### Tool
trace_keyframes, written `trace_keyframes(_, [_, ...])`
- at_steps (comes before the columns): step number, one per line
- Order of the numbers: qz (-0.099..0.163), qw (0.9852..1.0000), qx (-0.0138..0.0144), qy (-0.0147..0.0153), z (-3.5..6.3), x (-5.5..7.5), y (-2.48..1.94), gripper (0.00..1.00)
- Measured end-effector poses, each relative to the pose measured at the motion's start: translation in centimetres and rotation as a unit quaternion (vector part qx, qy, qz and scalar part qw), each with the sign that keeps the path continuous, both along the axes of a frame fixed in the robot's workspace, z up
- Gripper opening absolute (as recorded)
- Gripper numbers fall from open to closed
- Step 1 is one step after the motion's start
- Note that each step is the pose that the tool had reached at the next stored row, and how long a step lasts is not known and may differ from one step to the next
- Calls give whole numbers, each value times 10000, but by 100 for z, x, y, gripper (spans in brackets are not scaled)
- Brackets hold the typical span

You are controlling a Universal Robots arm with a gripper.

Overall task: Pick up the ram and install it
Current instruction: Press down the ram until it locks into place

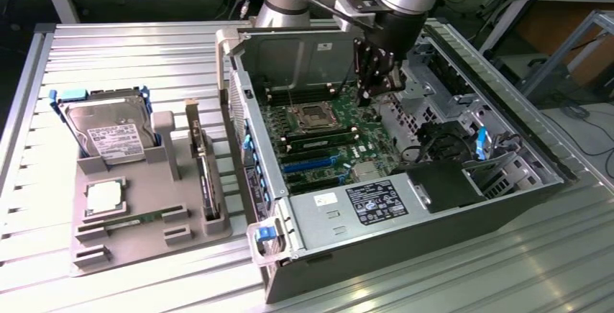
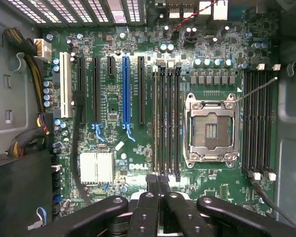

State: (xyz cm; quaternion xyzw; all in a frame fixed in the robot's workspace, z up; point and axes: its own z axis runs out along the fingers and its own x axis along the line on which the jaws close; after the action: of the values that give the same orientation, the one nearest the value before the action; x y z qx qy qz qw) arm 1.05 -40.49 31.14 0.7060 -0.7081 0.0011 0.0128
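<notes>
1. One gripper (image 1: pixel 369 98) reaches down into the open computer case (image 1: pixel 499 147), over the motherboard (image 1: pixel 369 147).
2. Its fingers (image 2: pixel 150 197) are pressed fully together, with nothing visibly held between them.
3. In the wrist view, the closed tips (image 2: pixel 158 180) sit at the end of the memory slots (image 2: pixel 166 118), beside the CPU socket (image 2: pixel 210 129).
4. The ram (image 1: pixel 321 140) appears as a narrow green stick standing in a slot just beside the socket; I cannot tell whether it is fully seated.
5. Well apart, at the exterior view's left, a grey tray (image 1: pixel 144 237) holds a hard drive (image 1: pixel 111 129).
</notes>
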Motion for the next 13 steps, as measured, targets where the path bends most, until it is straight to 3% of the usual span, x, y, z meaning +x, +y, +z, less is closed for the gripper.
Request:
trace_keyframes(2, [-61, 10000, 2, 0, -1, 0, 2, 11])
trace_keyframes(6, [-490, 9988, 2, -1, -27, 0, 2, 11])
trace_keyframes(7, [-654, 9979, 2, -1, -44, 0, 2, 11])
trace_keyframes(9, [-1036, 9946, 1, 0, -66, 0, 2, 11])
trace_keyframes(11, [-1216, 9926, 1, 2, -66, 0, 2, 11])
trace_keyframes(13, [-1556, 9878, -5, 8, -54, 1, 2, 11])
